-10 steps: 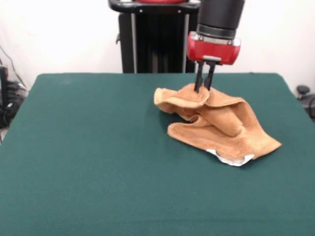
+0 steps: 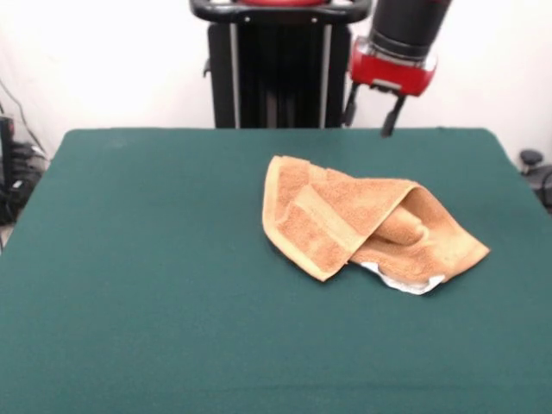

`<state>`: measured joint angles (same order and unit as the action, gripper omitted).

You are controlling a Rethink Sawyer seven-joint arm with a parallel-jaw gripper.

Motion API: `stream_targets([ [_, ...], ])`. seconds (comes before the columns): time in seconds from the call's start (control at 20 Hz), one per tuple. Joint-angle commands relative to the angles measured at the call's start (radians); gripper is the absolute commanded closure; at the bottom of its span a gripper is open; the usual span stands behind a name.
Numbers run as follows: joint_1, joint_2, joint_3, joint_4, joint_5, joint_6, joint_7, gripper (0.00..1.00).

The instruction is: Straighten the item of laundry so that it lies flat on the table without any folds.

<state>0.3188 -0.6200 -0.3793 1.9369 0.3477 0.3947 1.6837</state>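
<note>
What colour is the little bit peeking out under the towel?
White, under the orange-tan terry cloth towel; the front view shows it.

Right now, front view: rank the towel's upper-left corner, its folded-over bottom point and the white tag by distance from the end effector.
1. Upper-left corner, just below-left of the open end effector.
2. Folded-over bottom point, lower left.
3. White tag, lower right.
2 and 3 are too close to call.
</note>
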Motion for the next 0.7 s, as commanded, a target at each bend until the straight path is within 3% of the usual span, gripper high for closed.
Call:
stream_targets([
  [0.05,0.005,0.040,0.035,0.073,0.093,0.144,0.371,0.00],
  [0.45,-0.002,0.038,0.026,0.045,0.022,0.111,0.330,0.00],
  [0.7,-0.041,0.035,0.060,0.054,0.013,0.023,0.292,0.00],
])
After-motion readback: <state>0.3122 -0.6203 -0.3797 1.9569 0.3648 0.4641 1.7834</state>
